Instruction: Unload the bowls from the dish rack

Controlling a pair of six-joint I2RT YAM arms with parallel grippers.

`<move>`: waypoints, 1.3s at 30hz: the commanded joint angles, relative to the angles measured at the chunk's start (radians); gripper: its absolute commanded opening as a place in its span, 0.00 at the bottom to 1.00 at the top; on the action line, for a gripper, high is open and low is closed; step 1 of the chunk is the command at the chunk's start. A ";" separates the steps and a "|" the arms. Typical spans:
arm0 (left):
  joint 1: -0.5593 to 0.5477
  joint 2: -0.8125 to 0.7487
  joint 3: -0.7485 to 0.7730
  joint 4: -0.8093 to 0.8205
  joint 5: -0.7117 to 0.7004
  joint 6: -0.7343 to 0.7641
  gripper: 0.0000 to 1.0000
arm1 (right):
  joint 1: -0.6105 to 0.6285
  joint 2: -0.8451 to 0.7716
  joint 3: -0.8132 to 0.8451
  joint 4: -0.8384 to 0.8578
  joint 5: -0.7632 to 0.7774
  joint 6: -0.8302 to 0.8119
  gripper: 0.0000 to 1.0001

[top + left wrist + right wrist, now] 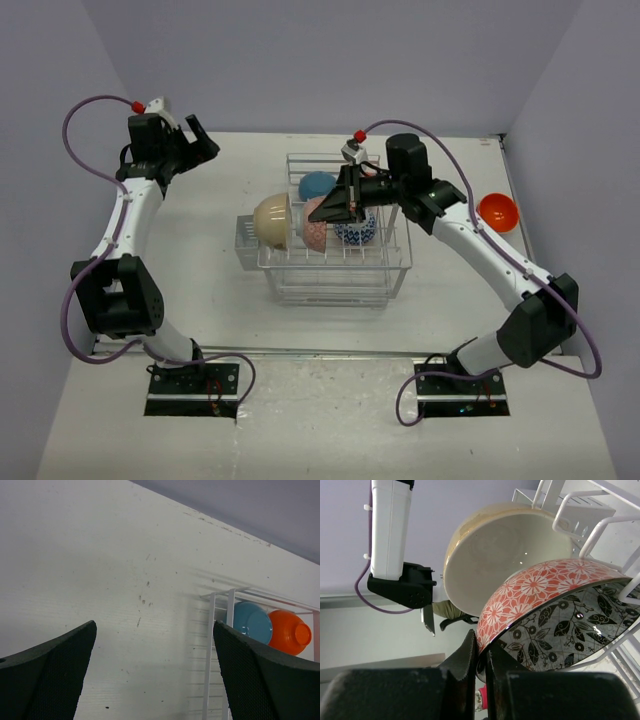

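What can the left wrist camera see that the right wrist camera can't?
Only the left wrist view shows a blue bowl with an orange bowl beside it, bare table, and the open left fingers. Only the right wrist view shows a cream bowl, a flowered bowl with its rim pinched by the right fingers, and the left arm far off. Both show white dish rack wires.

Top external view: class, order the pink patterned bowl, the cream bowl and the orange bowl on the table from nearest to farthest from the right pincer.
1. the pink patterned bowl: in the dish rack, rim pinched by the right pincer.
2. the cream bowl: in the rack, just left of it.
3. the orange bowl: on the table, far right.
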 commanded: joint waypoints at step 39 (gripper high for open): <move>-0.002 0.146 0.032 0.120 0.043 -0.034 0.98 | -0.487 0.256 0.758 -0.717 0.734 -0.498 0.00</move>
